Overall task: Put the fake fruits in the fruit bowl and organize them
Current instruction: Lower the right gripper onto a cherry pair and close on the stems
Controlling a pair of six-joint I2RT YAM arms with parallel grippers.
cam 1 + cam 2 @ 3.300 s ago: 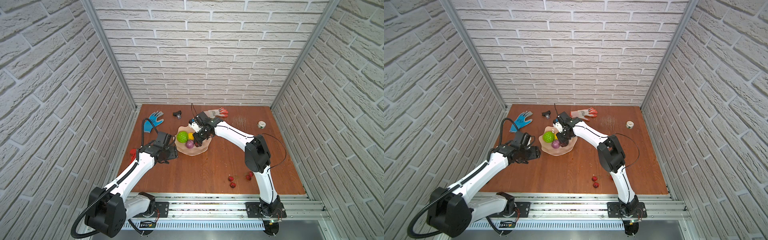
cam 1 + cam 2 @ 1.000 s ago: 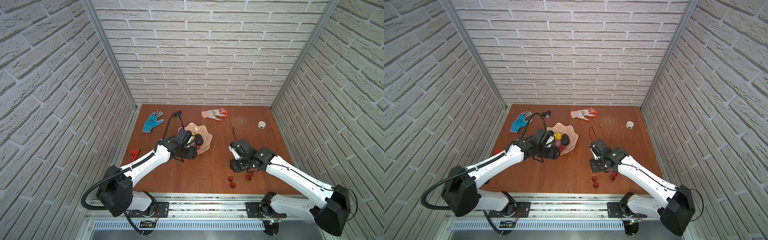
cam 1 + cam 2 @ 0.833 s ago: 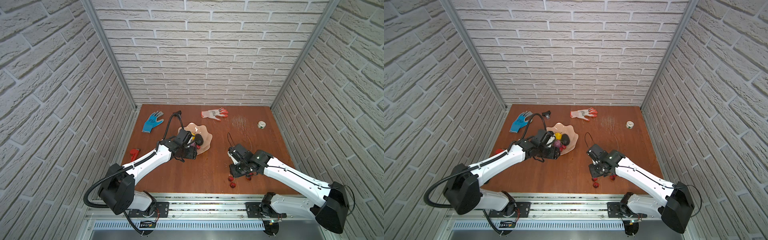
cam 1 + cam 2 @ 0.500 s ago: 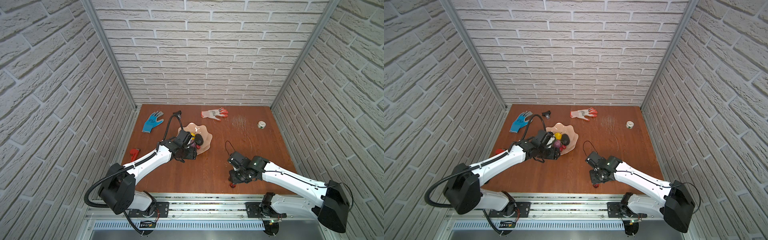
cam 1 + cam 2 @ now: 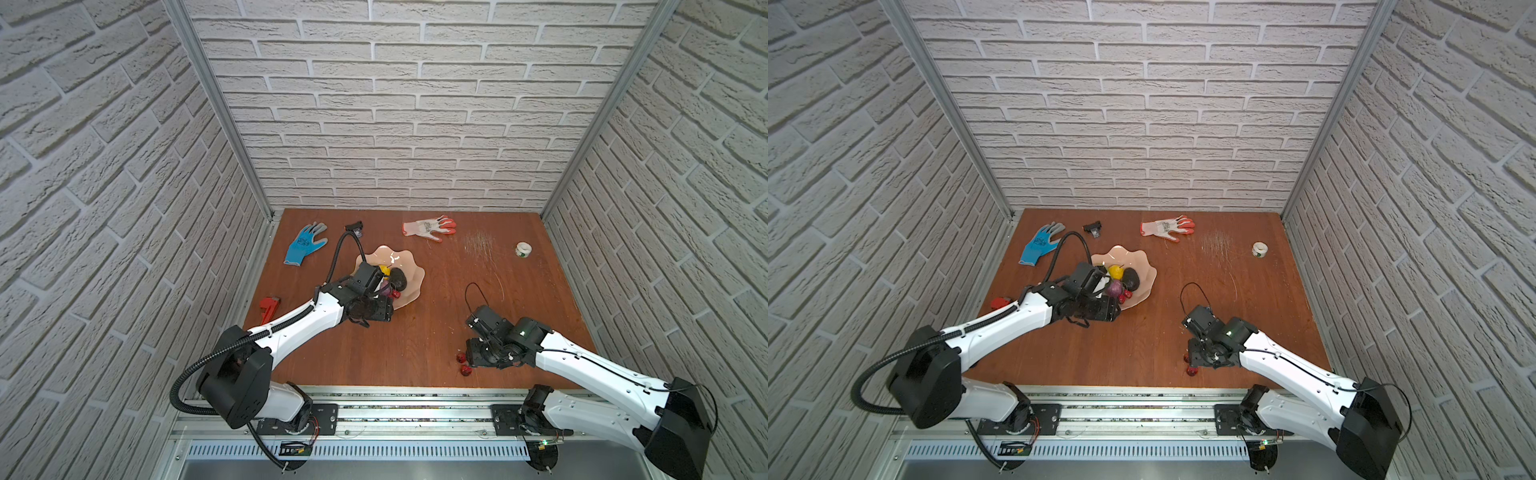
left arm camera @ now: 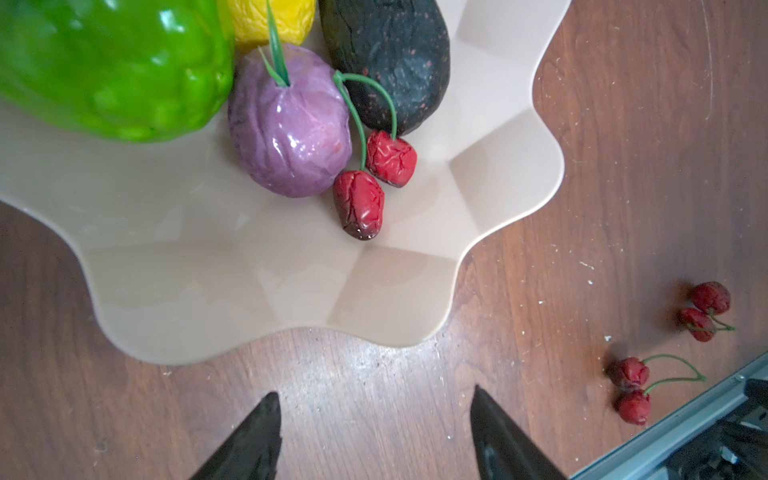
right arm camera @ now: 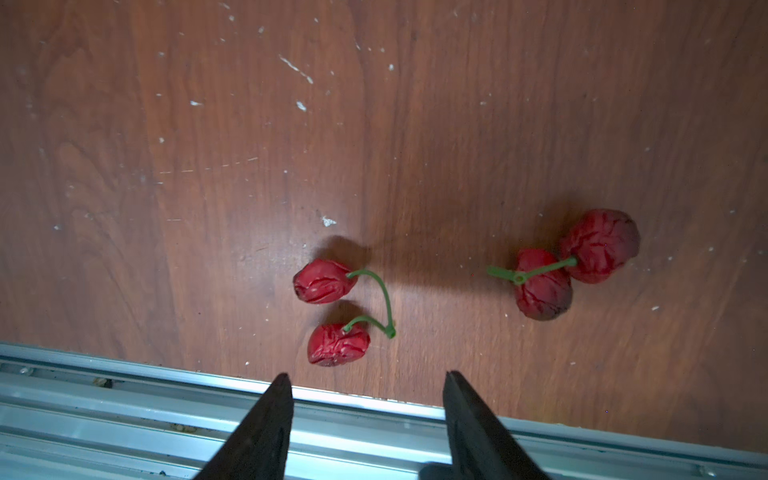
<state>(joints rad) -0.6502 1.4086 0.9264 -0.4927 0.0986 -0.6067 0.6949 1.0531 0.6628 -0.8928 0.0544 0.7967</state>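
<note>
While four larger fruits and one cherry pair already sit in the bowl, two pairs of small wrinkled red plastic cherries on thin green stems lie loose on the brown wooden tabletop (image 5: pixel 415 332). They are low and right of centre in both top views, close to the metal front rail. The nearer pair (image 7: pixel 325 281) lies just ahead of the right gripper (image 7: pixel 368 376), whose jaws stand apart with nothing between them. The other pair (image 7: pixel 569 266) lies near it but not touching.

These cherries look very light and soft-skinned, and likely to roll or skid on the smooth wood. The stems look flimsy, so the safer hold is probably a gentle squeeze across one berry's body. As the two are joined at the stem, the partner should come along.

The wide glossy peach-pink bowl with a wavy rim (image 6: pixel 249 291) stands left of centre, well apart from them. Inside lie a bumpy bright-green ball (image 6: pixel 112 62), a yellow fruit (image 6: pixel 270 20), a wrinkled purple fruit (image 6: pixel 291 124), a dark near-black avocado (image 6: pixel 390 54) and a third cherry pair (image 6: pixel 358 203) against the purple one. The left gripper (image 6: pixel 374 392) hangs over bare wood just outside the rim, jaws parted and empty.

Farther out are a blue glove (image 5: pixel 305 245) at upper left, a white and orange glove (image 5: pixel 428 227) at the top, a white tape roll (image 5: pixel 523 249) at upper right and a red wrench (image 5: pixel 268 305) at the left edge.
</note>
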